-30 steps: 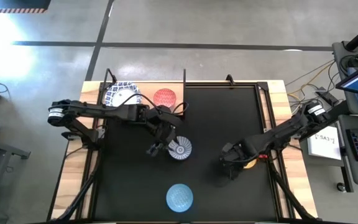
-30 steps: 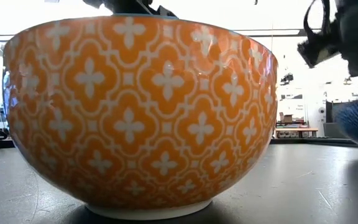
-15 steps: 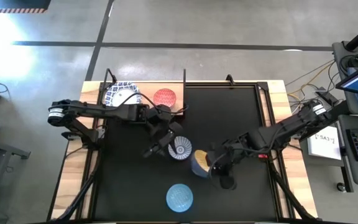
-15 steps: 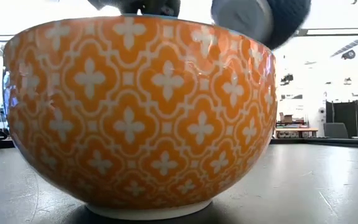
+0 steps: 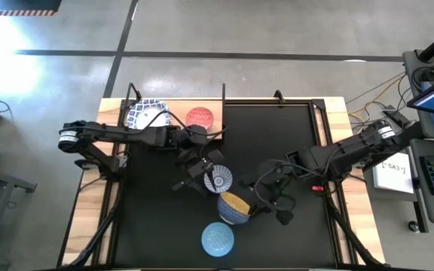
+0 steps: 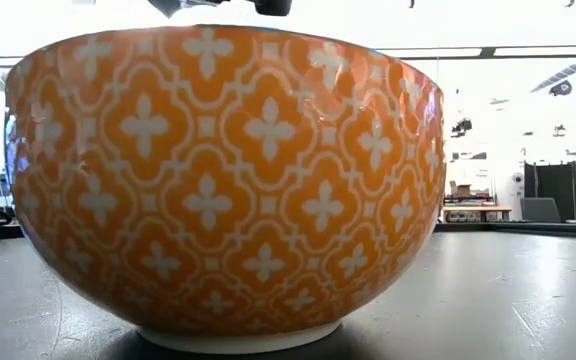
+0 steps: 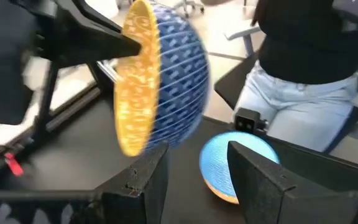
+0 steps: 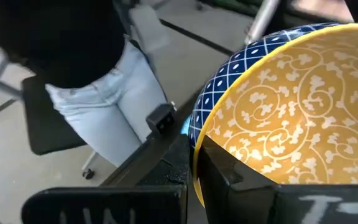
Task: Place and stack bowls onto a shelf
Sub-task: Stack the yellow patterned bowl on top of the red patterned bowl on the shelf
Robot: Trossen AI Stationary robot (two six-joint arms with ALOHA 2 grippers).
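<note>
Right pincer (image 5: 252,202) was clamped on the rim of a round bowl, yellow with a scroll pattern inside and blue with white lines outside (image 5: 233,207), holding it over the middle of the black mat on the bench (image 5: 277,135), between a blue-grey radial-patterned bowl (image 5: 219,179) and a light-blue bowl (image 5: 218,238). Left pincer (image 5: 202,169) stood with its fingers apart at the blue-grey bowl; it was not holding that bowl. On the light-wood shelf board with thin black posts (image 5: 215,114) at the bench's far left sat a white bowl with a blue patterned rim (image 5: 146,113) and a red bowl (image 5: 200,118). An orange bowl with white crosses (image 6: 228,180) filled the low view.
</note>
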